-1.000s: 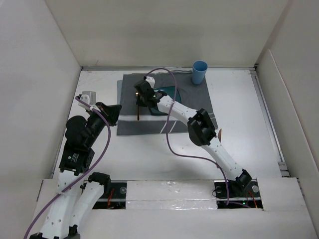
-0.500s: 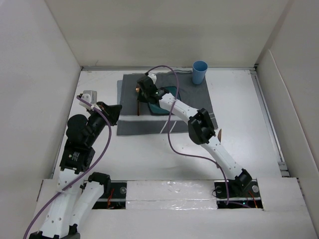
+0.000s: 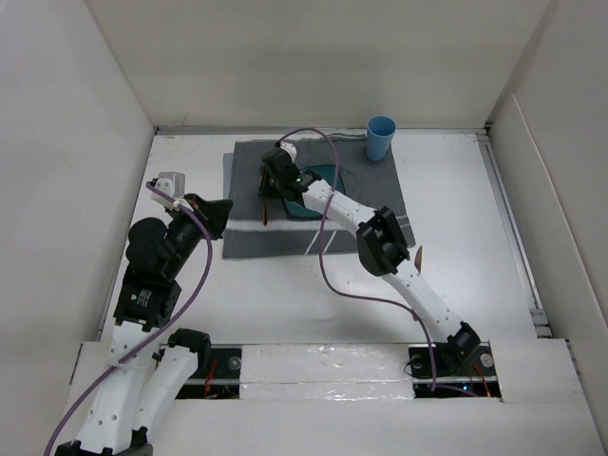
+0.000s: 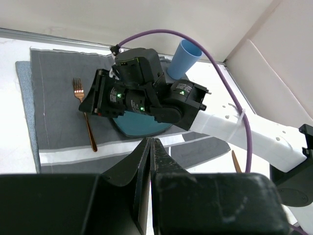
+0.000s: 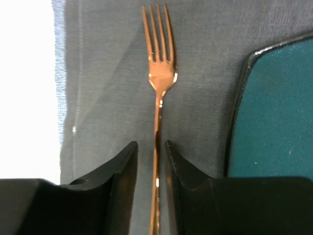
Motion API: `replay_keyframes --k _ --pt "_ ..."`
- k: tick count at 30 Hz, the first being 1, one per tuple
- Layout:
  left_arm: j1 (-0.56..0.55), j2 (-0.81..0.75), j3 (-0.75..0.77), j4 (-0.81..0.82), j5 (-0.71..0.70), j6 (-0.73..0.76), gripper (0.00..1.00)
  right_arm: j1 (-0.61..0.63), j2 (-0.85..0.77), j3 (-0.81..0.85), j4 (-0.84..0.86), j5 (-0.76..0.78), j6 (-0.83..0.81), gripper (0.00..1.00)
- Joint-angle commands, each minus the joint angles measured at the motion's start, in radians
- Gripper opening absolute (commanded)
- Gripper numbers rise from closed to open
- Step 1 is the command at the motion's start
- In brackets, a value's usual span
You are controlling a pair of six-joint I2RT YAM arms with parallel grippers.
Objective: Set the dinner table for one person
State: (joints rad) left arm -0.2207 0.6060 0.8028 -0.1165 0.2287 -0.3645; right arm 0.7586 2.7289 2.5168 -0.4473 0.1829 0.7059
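Observation:
A copper fork (image 5: 159,78) lies on the grey placemat (image 5: 107,73), just left of the teal plate (image 5: 274,107), tines toward the far edge. My right gripper (image 5: 151,147) is open and straddles the fork's handle, with a gap on the left side. In the top view the right gripper (image 3: 271,182) hovers over the fork (image 3: 265,209) and the plate (image 3: 318,174). My left gripper (image 4: 150,142) is shut and empty, held over the white dinner table (image 3: 456,190) left of the placemat (image 3: 285,237).
A blue cup (image 3: 381,138) stands at the placemat's far right corner; it also shows in the left wrist view (image 4: 183,58). Another copper utensil (image 3: 419,255) lies on the table right of the placemat. White walls enclose the table on three sides.
My right gripper shifted slightly along the fork, which stays left of the plate on the placemat. The left arm has not moved.

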Motion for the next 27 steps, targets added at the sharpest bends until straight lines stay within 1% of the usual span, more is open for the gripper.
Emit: replay_keyframes --k 1,2,4,5,6,7,8,9,10,11,12,13,14,15,16,17,18,19,20,21,22,23,25,26,27 --pt "0.004 -0.009 0.042 0.038 0.021 -0.001 0.01 -0.002 -0.205 -0.039 0.068 0.010 -0.067 0.46" --pt "0.004 -0.009 0.042 0.038 0.021 -0.001 0.01 -0.002 -0.205 -0.059 0.068 0.012 -0.068 0.47" --pt "0.004 -0.008 0.042 0.038 0.017 -0.001 0.02 0.007 -0.274 -0.120 0.116 0.021 -0.095 0.49" --pt "0.004 -0.008 0.042 0.038 0.017 -0.001 0.02 0.007 -0.349 -0.153 0.137 0.029 -0.105 0.49" --pt "0.004 -0.009 0.042 0.037 0.017 -0.001 0.02 0.007 -0.392 -0.226 0.160 0.029 -0.117 0.50" --pt "0.004 -0.014 0.038 0.040 0.020 0.001 0.03 0.019 -0.432 -0.261 0.189 0.030 -0.131 0.50" --pt "0.004 -0.018 0.038 0.043 0.021 0.001 0.03 0.019 -0.474 -0.295 0.197 0.050 -0.166 0.42" --pt "0.004 -0.020 0.036 0.043 0.018 -0.002 0.03 0.028 -0.567 -0.385 0.205 0.065 -0.186 0.35" --pt "0.004 -0.018 0.038 0.043 0.011 -0.001 0.03 0.041 -0.619 -0.444 0.237 0.087 -0.207 0.28" --pt "0.004 -0.018 0.038 0.038 0.005 -0.002 0.03 0.041 -0.677 -0.517 0.258 0.130 -0.245 0.15" --pt "0.004 -0.017 0.042 0.034 0.000 -0.001 0.03 0.051 -0.739 -0.594 0.280 0.148 -0.259 0.09" --pt "0.004 -0.018 0.042 0.032 0.006 -0.002 0.03 0.051 -0.858 -0.760 0.318 0.151 -0.275 0.04" --pt "0.004 -0.020 0.039 0.034 0.009 -0.004 0.03 0.051 -0.924 -0.842 0.323 0.174 -0.293 0.00" --pt "0.004 -0.025 0.038 0.040 0.009 -0.005 0.03 0.051 -0.986 -0.925 0.318 0.185 -0.293 0.00" --pt "0.004 -0.025 0.039 0.041 0.014 -0.008 0.03 0.051 -1.118 -1.096 0.308 0.194 -0.301 0.00" --pt "0.004 -0.023 0.042 0.040 0.015 -0.007 0.03 0.064 -1.188 -1.183 0.300 0.240 -0.301 0.00" --pt "0.004 -0.020 0.045 0.040 0.018 -0.010 0.03 0.064 -1.254 -1.267 0.277 0.257 -0.284 0.00" --pt "0.004 -0.020 0.045 0.044 0.038 -0.011 0.03 0.064 -1.385 -1.352 0.219 0.274 -0.240 0.00" --pt "0.004 -0.018 0.047 0.051 0.055 -0.016 0.03 0.064 -1.452 -1.503 0.181 0.297 -0.208 0.00" --pt "0.004 -0.018 0.055 0.063 0.064 -0.020 0.03 0.073 -1.516 -1.570 0.133 0.300 -0.171 0.00" --pt "0.004 -0.006 0.062 0.063 0.086 -0.024 0.03 0.073 -1.579 -1.630 0.022 0.305 -0.096 0.00" --pt "0.004 0.000 0.070 0.066 0.092 -0.028 0.03 0.073 -1.711 -1.720 -0.047 0.325 -0.047 0.00" --pt "0.004 0.006 0.085 0.066 0.115 -0.033 0.03 0.082 -1.842 -1.795 -0.186 0.313 0.036 0.00" --pt "0.004 0.005 0.085 0.067 0.123 -0.034 0.04 0.082 -1.965 -1.828 -0.223 0.281 0.071 0.04" --pt "0.004 0.002 0.087 0.072 0.126 -0.037 0.04 0.082 -2.017 -1.860 -0.273 0.280 0.114 0.08"
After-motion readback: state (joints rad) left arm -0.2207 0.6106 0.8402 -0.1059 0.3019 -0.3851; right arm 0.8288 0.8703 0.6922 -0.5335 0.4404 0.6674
